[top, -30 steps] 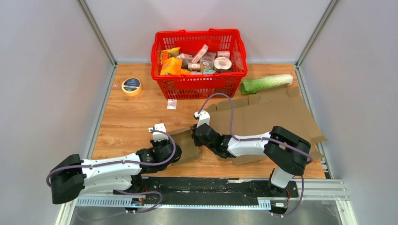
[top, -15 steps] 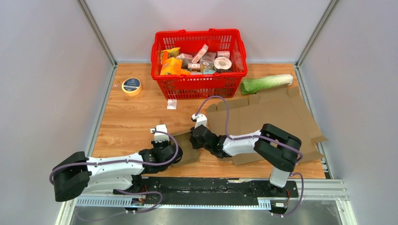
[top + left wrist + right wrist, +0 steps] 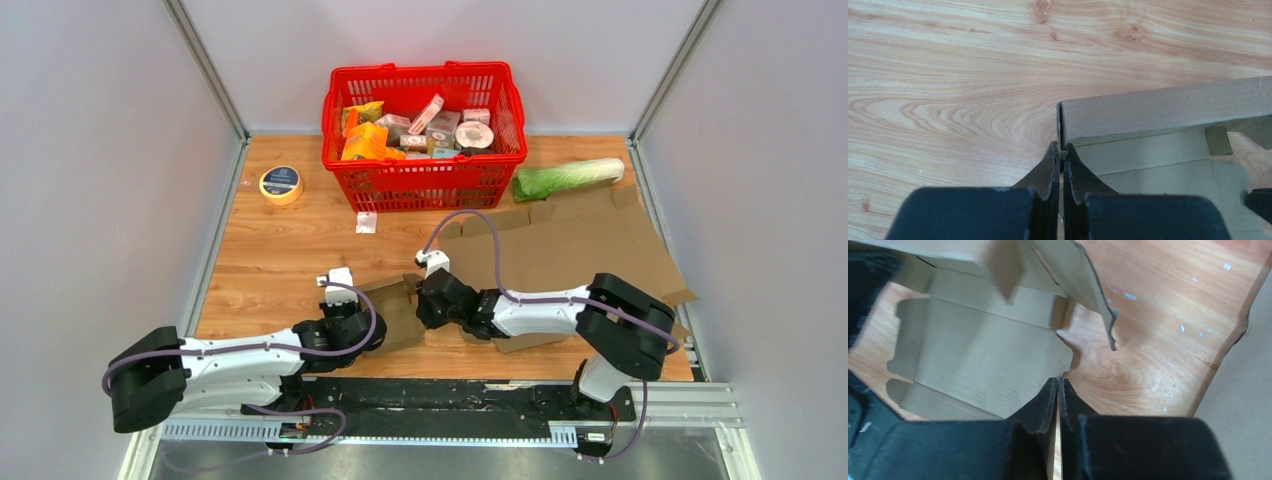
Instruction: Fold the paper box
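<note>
The paper box (image 3: 398,312) is a small brown cardboard piece, half raised, lying on the wood table between my two arms. In the left wrist view my left gripper (image 3: 1062,147) is shut on the corner edge of one upright wall of the box (image 3: 1158,107). In the right wrist view my right gripper (image 3: 1058,381) has its jaws together with only a thin slit and nothing between them. Its tips sit at the edge of the box floor (image 3: 983,355), and a loose flap (image 3: 1083,280) hangs above.
A large flat cardboard sheet (image 3: 580,250) covers the table's right side under my right arm. A red basket (image 3: 425,185) full of groceries stands at the back, with a green cabbage (image 3: 568,177) to its right, a tape roll (image 3: 281,184) at left and a small white scrap (image 3: 366,222).
My right gripper pushed left against the box, then drew back a little to the right. The left arm kept its grip and barely moved.
</note>
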`<state>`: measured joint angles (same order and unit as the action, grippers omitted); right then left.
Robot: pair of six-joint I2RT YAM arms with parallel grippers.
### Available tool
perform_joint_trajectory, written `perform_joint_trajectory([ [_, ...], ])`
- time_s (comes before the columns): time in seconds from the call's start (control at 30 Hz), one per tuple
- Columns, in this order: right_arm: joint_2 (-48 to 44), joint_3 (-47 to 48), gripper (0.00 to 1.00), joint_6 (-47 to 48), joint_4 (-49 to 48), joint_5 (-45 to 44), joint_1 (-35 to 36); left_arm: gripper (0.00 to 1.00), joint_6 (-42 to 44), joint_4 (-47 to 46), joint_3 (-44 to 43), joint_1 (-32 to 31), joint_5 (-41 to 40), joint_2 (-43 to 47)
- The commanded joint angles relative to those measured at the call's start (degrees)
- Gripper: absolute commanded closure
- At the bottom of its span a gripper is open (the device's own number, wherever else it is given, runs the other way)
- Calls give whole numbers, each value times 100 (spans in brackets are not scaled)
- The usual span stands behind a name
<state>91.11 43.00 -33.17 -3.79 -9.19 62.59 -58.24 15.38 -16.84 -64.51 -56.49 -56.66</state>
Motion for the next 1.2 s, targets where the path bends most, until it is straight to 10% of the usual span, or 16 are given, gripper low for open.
perform_joint_trajectory([
  [0.0,424,-99,94,-40,-297,-231,34,100,-196,35,58,-26,-108,68],
  [0.23,173,-336,95,-129,130,-346,87,100,-171,-79,84,-35,-29,50],
  [0.53,-1585,437,52,1170,2329,743,-957,100,5,18,102,-35,6,190],
  [1.17,65,1421,58,3290,1504,1807,-1364,100,752,-26,541,-26,498,1992],
])
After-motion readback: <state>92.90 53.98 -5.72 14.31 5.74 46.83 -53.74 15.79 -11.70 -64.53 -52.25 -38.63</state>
